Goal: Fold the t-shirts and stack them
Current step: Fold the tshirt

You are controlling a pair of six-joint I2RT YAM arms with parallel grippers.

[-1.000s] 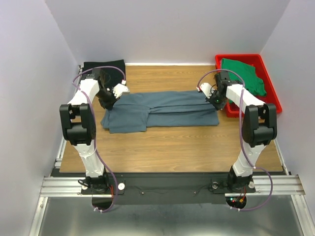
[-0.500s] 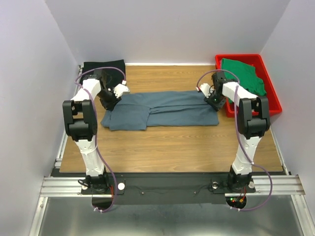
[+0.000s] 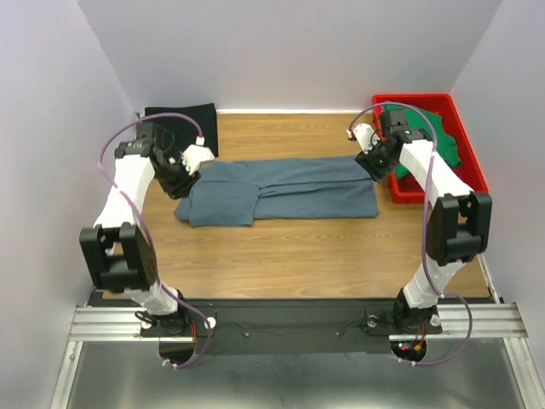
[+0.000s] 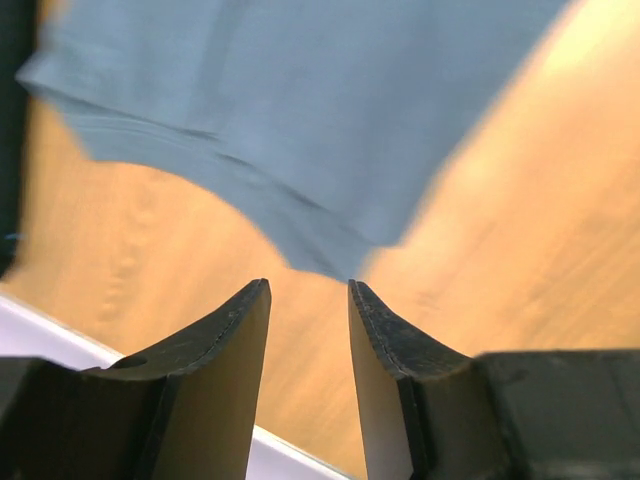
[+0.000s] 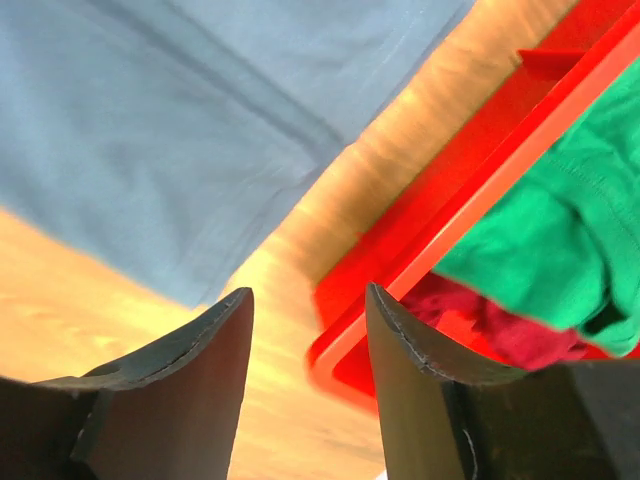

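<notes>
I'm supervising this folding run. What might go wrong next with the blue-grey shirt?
The blue-grey shirt lies in a long uneven strip, so the next fold may come out crooked. The open right gripper hangs close to the red tray and might bump its rim. The open left gripper, near the black shirt, could snag it.

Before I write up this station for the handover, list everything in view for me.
Grey shirt: 1, blue-grey, folded into a long strip at mid-table.
Black shirt: 1, black, far left corner.
Green shirt: 1, green, in the tray.
Red shirt: 1, dark red, in the tray under the green shirt.
Tray: 1, red, far right.
Table: 1, wood.
Arms: 2, white and black, left arm and right arm, one at each end of the grey shirt.
Fingers: 2 pairs, black, left fingers and right fingers, both open and empty.
</notes>
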